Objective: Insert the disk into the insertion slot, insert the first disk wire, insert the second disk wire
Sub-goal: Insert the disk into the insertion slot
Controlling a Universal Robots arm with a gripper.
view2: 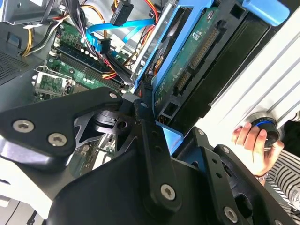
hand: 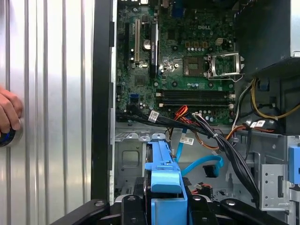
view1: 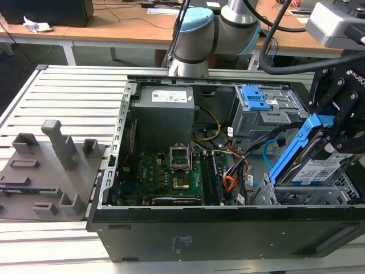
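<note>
The pincer [view1: 329, 136] is clamped on the disk [view1: 320, 168], which hangs tilted with its lower end just above the insertion slot [view1: 308, 198]. The second disk wire [view1: 268, 149] loops unplugged just beside that slot.

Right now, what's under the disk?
The silver perforated insertion slot sits below the tilted disk, which is not yet seated. The slot's interior beneath the disk is open.

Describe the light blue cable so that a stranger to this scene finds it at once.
In the exterior view, look into the open black computer case. Between the green motherboard and the tilted disk loops the second disk wire. It is light blue, unlike the orange-red wires beside it.
</note>
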